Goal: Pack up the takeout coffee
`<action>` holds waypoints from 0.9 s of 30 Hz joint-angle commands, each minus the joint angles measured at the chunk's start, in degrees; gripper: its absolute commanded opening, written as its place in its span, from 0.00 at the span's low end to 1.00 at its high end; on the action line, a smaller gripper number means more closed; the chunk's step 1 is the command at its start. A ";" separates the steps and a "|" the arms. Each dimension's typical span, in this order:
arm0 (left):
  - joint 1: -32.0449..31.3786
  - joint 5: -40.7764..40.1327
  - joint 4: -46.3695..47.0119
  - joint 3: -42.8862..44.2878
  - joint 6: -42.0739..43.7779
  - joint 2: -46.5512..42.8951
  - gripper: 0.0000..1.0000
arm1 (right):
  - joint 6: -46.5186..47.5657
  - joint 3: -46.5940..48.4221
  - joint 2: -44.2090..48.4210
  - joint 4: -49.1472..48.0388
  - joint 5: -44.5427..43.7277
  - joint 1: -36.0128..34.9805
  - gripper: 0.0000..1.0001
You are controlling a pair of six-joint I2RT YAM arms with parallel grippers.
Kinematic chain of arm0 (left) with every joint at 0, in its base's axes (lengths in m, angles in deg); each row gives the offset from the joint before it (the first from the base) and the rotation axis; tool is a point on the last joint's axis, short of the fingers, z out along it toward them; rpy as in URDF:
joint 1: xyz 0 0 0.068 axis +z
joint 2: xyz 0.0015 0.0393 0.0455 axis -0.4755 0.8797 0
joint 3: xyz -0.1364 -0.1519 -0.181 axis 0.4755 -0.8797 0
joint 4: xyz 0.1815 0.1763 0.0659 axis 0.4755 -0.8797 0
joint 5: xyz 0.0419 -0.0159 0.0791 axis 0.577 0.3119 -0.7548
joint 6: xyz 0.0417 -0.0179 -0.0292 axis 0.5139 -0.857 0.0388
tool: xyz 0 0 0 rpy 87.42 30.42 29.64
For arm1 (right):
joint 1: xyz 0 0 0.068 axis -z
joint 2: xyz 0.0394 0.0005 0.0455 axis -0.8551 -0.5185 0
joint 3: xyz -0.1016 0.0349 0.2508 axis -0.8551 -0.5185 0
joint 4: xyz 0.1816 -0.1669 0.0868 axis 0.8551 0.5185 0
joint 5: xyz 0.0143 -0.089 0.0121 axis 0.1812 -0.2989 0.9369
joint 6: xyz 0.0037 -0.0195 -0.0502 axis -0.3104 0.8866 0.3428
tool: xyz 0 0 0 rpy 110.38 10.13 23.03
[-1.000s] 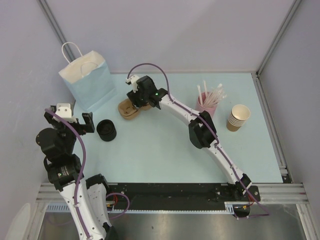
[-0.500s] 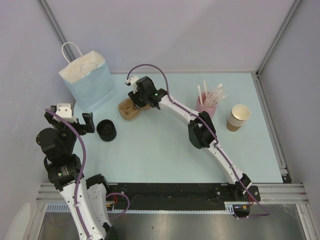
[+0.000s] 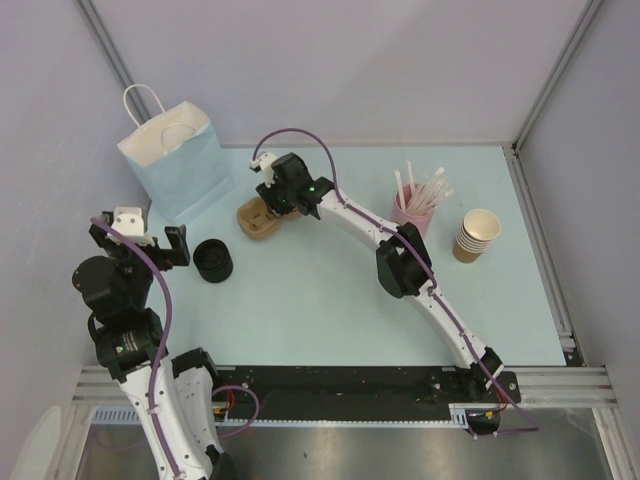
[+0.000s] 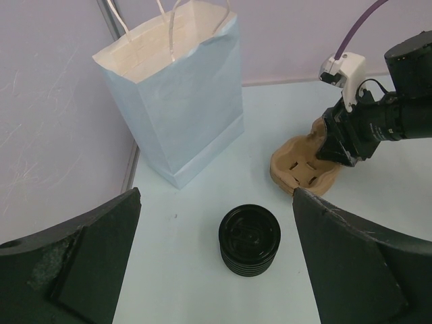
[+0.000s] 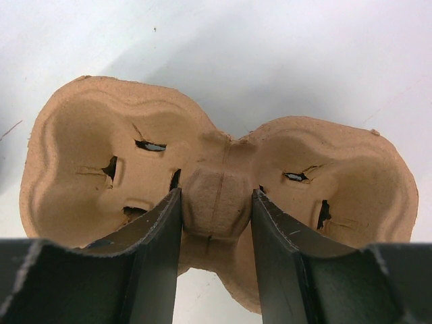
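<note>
Brown pulp cup carrier (image 5: 94,155) pinched at its middle ridge by right gripper (image 5: 216,200); left gripper (image 4: 216,202) spread wide near black lid stack (image 4: 250,239).

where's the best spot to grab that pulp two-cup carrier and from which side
Pinch the raised hump between the two wells of the pulp cup carrier, coming in at a slant from the right arm's side. It lies flat with the wells facing up, and the hump is its narrowest, likely stiffest part. The right gripper has a finger on each side of it.
</note>
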 commanded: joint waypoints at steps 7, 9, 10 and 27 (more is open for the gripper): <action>0.76 1.50 1.64 -0.26 -0.72 -0.56 0.99 | -1.75 2.54 6.97 -0.83 1.48 -0.40 0.43; 0.67 1.50 1.73 -0.35 -0.63 -0.56 1.00 | -1.58 2.37 7.06 -0.74 1.22 -0.40 0.44; 0.67 1.50 1.73 -0.35 -0.63 -0.56 0.99 | -1.49 2.10 7.33 -1.09 1.05 -0.40 0.44; 0.76 1.50 1.55 -0.43 -0.54 -0.91 1.00 | -0.96 1.22 7.59 -1.27 0.51 -0.23 0.45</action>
